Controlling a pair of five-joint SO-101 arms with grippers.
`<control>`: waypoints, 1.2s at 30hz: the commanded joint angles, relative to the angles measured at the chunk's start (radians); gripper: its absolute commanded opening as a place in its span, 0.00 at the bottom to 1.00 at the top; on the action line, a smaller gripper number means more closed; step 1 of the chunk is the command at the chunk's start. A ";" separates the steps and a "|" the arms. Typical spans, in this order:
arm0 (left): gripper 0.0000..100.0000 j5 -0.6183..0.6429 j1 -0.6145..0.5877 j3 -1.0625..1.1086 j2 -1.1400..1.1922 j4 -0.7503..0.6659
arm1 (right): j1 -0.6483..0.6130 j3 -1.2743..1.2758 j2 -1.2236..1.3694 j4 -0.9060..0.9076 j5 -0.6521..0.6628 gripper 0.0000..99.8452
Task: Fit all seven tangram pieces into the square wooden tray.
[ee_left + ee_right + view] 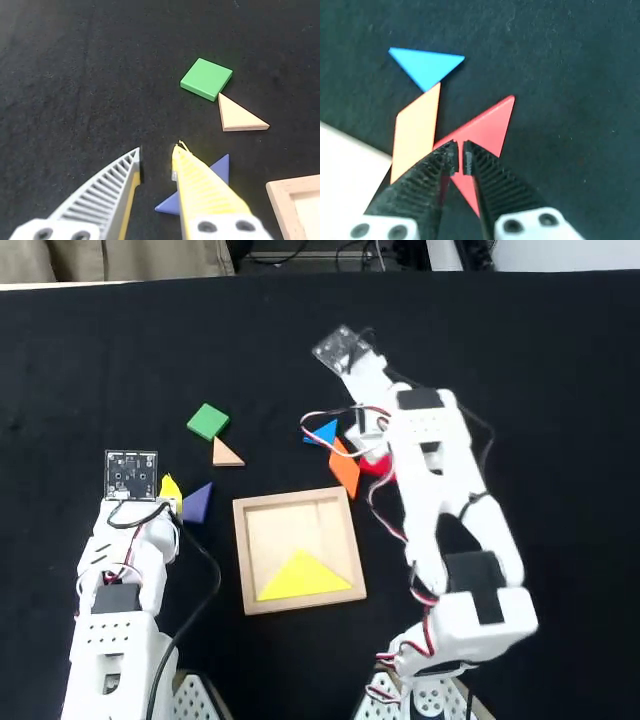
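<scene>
The square wooden tray [241, 558] lies mid-table and holds a large yellow triangle [300, 575]. My left gripper [157, 156] is open, with nothing between its fingers, just left of a purple triangle [223, 168]. Beyond it lie a green square [206, 78] and a tan triangle [239, 118]. My right gripper [459, 151] is shut, its tips almost touching, over the edge of a red triangle [492, 125]. An orange parallelogram [415, 132] and a blue triangle [426, 65] lie beside the red one. In the high view the right arm covers most of the red triangle [380, 466].
The black table stretches bare behind and to both sides of the pieces. The tray's corner [295, 197] is close to the purple triangle. The tray's pale edge [342, 167] lies right by the orange parallelogram. Loose servo wires [330, 435] hang over the blue triangle.
</scene>
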 commanded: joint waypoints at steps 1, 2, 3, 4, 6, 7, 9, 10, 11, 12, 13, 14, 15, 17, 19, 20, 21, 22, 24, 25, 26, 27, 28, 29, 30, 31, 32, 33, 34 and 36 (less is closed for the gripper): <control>0.12 -0.009 0.010 -0.004 -0.002 -0.020 | -0.011 -0.136 0.102 -0.023 -0.023 0.02; 0.12 -0.009 0.010 -0.004 -0.002 -0.020 | -0.012 -0.171 0.143 -0.023 -0.023 0.02; 0.12 -0.009 0.010 -0.004 -0.002 -0.020 | -0.018 -0.206 0.183 -0.023 -0.023 0.02; 0.12 -0.009 0.010 -0.004 -0.002 -0.020 | -0.026 -0.240 0.222 -0.021 -0.023 0.02; 0.12 -0.009 0.010 -0.004 -0.002 -0.020 | -0.034 -0.297 0.289 -0.012 -0.023 0.02; 0.12 -0.009 0.010 -0.004 -0.002 -0.020 | -0.034 -0.328 0.321 0.009 -0.023 0.02; 0.12 -0.009 0.010 -0.004 -0.002 -0.020 | -0.029 -0.384 0.369 0.069 -0.018 0.02; 0.12 -0.009 0.010 -0.004 -0.002 -0.020 | -0.018 -0.412 0.390 0.106 -0.017 0.01; 0.12 -0.009 0.010 -0.004 -0.002 -0.020 | -0.008 -0.438 0.406 0.143 -0.017 0.01; 0.12 -0.009 0.010 -0.004 -0.002 -0.020 | 0.002 -0.458 0.417 0.178 -0.015 0.01; 0.12 -0.009 0.010 -0.004 -0.002 -0.021 | 0.009 -0.476 0.424 0.210 -0.014 0.01; 0.12 -0.009 0.010 -0.004 -0.002 -0.021 | 0.025 -0.489 0.427 0.235 -0.003 0.01; 0.12 -0.009 0.010 -0.004 -0.002 -0.021 | 0.040 -0.496 0.427 0.253 0.015 0.01; 0.12 -0.009 0.010 -0.004 -0.002 -0.021 | 0.074 -0.499 0.427 0.290 0.051 0.01; 0.12 -0.009 0.010 -0.004 -0.002 -0.021 | 0.104 -0.498 0.427 0.336 0.078 0.01; 0.12 -0.009 0.010 -0.004 -0.002 -0.021 | 0.115 -0.495 0.427 0.364 0.089 0.01; 0.12 -0.009 0.010 -0.004 -0.002 -0.021 | 0.123 -0.495 0.427 0.397 0.098 0.01; 0.12 -0.009 0.010 -0.004 -0.002 -0.021 | 0.127 -0.495 0.427 0.430 0.107 0.01; 0.12 -0.009 0.010 -0.004 -0.002 -0.021 | 0.130 -0.496 0.424 0.482 0.117 0.01; 0.12 -0.009 0.010 -0.004 -0.002 -0.021 | 0.129 -0.496 0.417 0.497 0.117 0.01; 0.12 -0.009 0.010 -0.004 -0.002 -0.021 | 0.126 -0.493 0.401 0.509 0.115 0.01; 0.12 -0.009 0.010 -0.004 -0.002 -0.021 | 0.124 -0.487 0.383 0.520 0.114 0.01; 0.12 -0.009 0.010 -0.004 -0.002 -0.021 | 0.124 -0.470 0.354 0.522 0.112 0.01; 0.12 -0.009 0.010 -0.004 -0.002 -0.021 | 0.123 -0.449 0.315 0.522 0.112 0.01; 0.12 -0.009 0.010 -0.004 -0.002 -0.021 | 0.123 -0.418 0.271 0.517 0.112 0.01; 0.12 -0.009 0.010 -0.004 -0.002 -0.021 | 0.123 -0.378 0.217 0.505 0.112 0.01; 0.12 -0.009 0.010 -0.004 -0.002 -0.021 | 0.124 -0.328 0.157 0.488 0.112 0.01; 0.12 -0.009 0.010 -0.004 -0.002 -0.021 | 0.124 -0.266 0.094 0.460 0.112 0.01; 0.12 -0.009 0.010 -0.004 -0.002 -0.021 | 0.127 -0.189 0.024 0.422 0.112 0.01; 0.12 -0.009 0.010 -0.004 -0.002 -0.021 | 0.130 0.007 -0.105 0.293 0.112 0.01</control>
